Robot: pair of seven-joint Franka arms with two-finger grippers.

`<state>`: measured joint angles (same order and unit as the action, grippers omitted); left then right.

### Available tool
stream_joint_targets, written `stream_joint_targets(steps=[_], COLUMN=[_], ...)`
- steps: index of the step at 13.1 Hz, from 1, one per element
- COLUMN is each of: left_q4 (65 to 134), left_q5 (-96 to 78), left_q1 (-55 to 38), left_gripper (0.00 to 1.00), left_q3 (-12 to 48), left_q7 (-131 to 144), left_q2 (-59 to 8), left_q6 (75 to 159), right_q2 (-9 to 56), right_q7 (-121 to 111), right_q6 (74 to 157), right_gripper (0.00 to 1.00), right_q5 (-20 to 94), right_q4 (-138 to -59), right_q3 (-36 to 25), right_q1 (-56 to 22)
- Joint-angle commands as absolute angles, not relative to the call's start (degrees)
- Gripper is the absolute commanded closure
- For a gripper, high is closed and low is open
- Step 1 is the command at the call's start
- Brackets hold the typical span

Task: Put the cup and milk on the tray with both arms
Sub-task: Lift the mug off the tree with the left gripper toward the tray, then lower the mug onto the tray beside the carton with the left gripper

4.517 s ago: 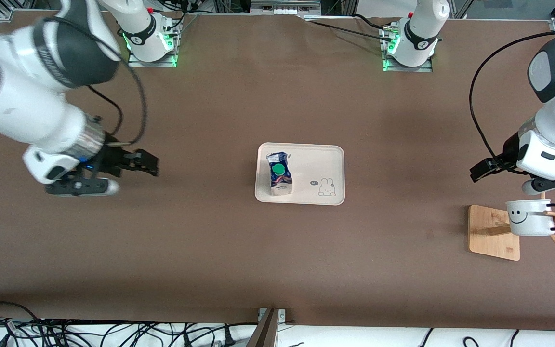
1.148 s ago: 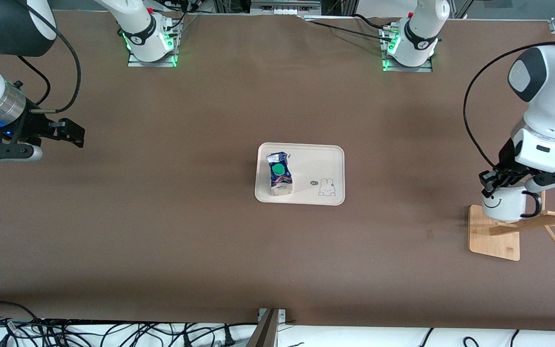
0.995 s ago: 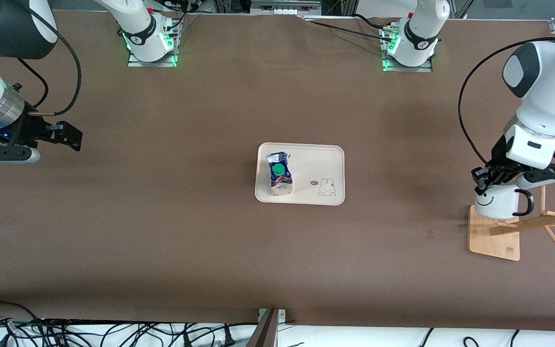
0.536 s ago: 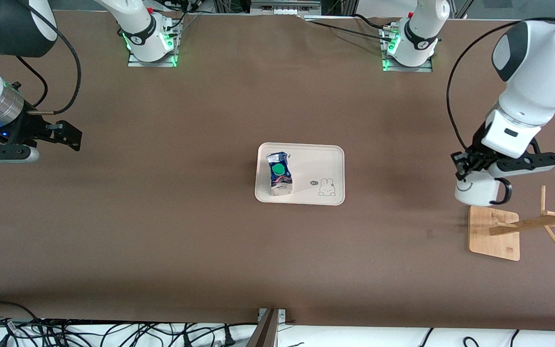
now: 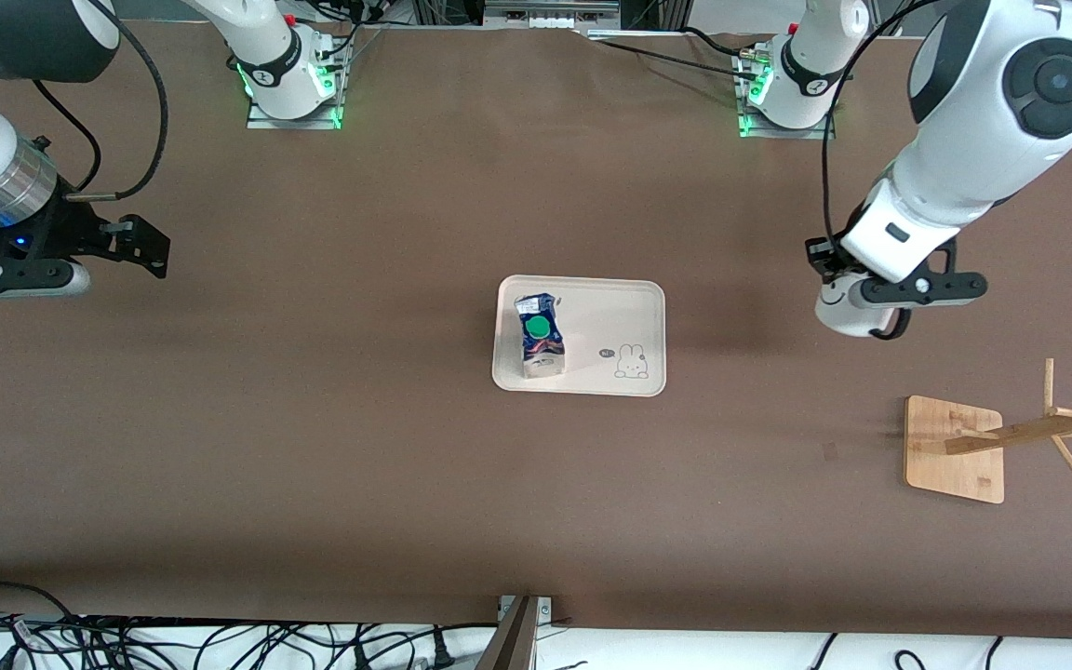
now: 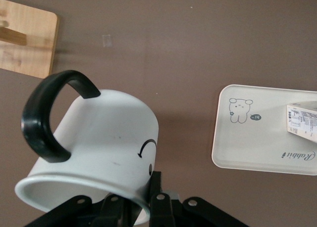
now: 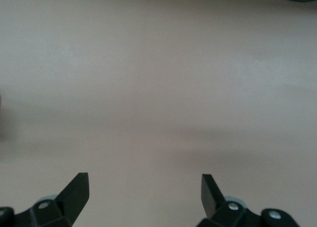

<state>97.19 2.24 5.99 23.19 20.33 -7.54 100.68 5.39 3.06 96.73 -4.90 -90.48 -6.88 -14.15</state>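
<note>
Carrying the cup (image 5: pixel 848 312) by its rim, the left gripper (image 5: pixel 836 279) hangs over bare worktop (image 5: pixel 359 465) between the tray (image 5: pixel 648 293) and the wooden rack base (image 5: pixel 950 447), its fingers pinching the enamel wall just beside the smiley face while the black loop handle (image 6: pixel 47 115) juts free. The milk carton (image 5: pixel 538 335) already stands upright on the tray, at the end toward the right arm, leaving the part with the bunny drawing (image 5: pixel 630 361) bare for the cup. The mug looks light and rigid, but enamel is slick and chips easily — a rim pinch like this one probably lets it swing, so a gentle, level set-down seems wise; the handle would likely be an awkward hold for two flat fingers. The carton appears light and slightly crushable, best taken across its flat sides. The right gripper (image 7: pixel 143 192) waits with its fingers spread over the worktop at the right arm's end, holding nothing.
</note>
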Motion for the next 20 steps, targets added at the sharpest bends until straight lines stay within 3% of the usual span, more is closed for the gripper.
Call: stream_joint_targets(steps=[1,9,13,20], left_q4=[89.0,86.2,76.6,77.3], left_q5=[2.2,1.8,1.8,1.7], left_q1=[1.0,-14.9,-15.9,-15.3], left_gripper=[1.0,1.0,1.0,0.97], left_q3=[23.6,23.5,23.6,23.5], left_q7=[24.2,38.7,32.2,30.9], left_q2=[-15.7,-28.7,-40.1,-45.3], left_q6=[96.6,96.2,97.0,101.3], right_q2=[4.6,5.1,5.3,5.6], right_q7=[2.9,2.7,2.7,2.7], right_q6=[94.2,95.0,96.2,97.5], right_gripper=[0.0,0.0,0.0,0.0], right_q5=[-4.0,-3.3,-3.3,-3.3], right_q4=[-90.5,-90.4,-90.4,-90.4], right_q3=[-6.7,-8.0,-8.1,-8.1], right_q1=[-12.8,-12.7,-12.6,-12.5])
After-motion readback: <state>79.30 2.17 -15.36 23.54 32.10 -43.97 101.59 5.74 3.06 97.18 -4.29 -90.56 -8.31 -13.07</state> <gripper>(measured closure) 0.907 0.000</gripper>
